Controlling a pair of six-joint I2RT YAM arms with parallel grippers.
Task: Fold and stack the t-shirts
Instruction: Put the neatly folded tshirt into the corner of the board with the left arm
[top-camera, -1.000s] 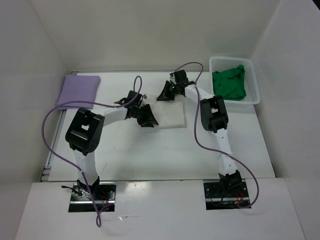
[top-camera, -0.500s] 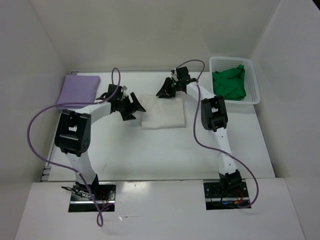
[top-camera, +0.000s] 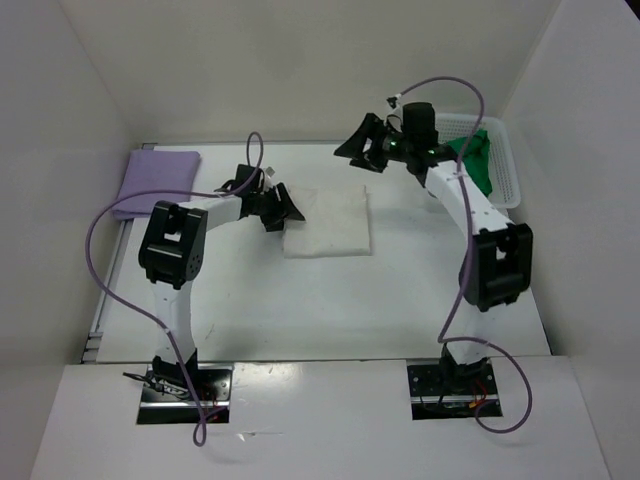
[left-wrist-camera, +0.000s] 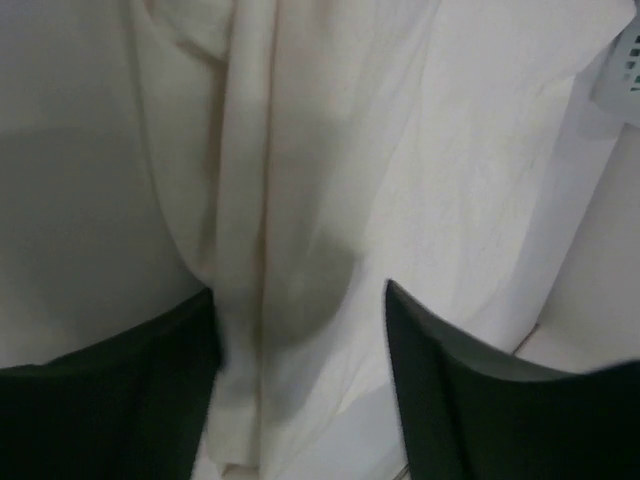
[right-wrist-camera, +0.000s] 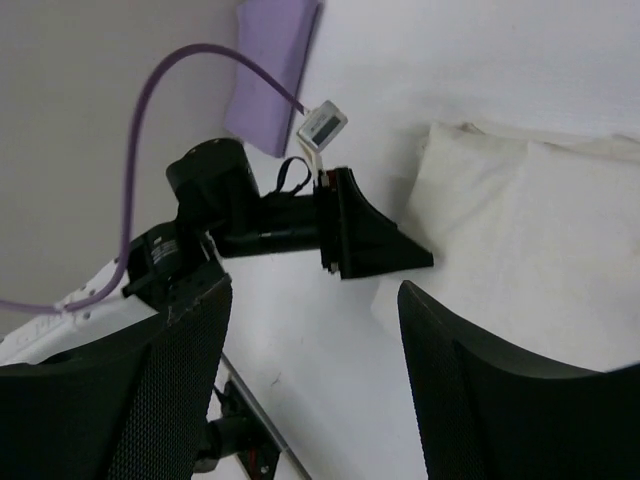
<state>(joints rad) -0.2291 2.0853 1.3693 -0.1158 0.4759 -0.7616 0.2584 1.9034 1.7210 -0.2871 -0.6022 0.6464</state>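
Our left fingers (left-wrist-camera: 110, 400) stand apart over the left edge of the folded off-white shirt (top-camera: 328, 222) on the desk (top-camera: 300, 300), holding nothing — the fold looks done. Our right fingers (right-wrist-camera: 480, 400), spread and empty, hang near the basket (top-camera: 508, 165), where the green shirt (top-camera: 482, 172) waits unfolded.

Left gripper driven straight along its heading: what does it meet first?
Most likely the folded off-white cloth t-shirt, which fills the wrist view just beyond the open fingers of the left gripper. Remaining gap unclear.
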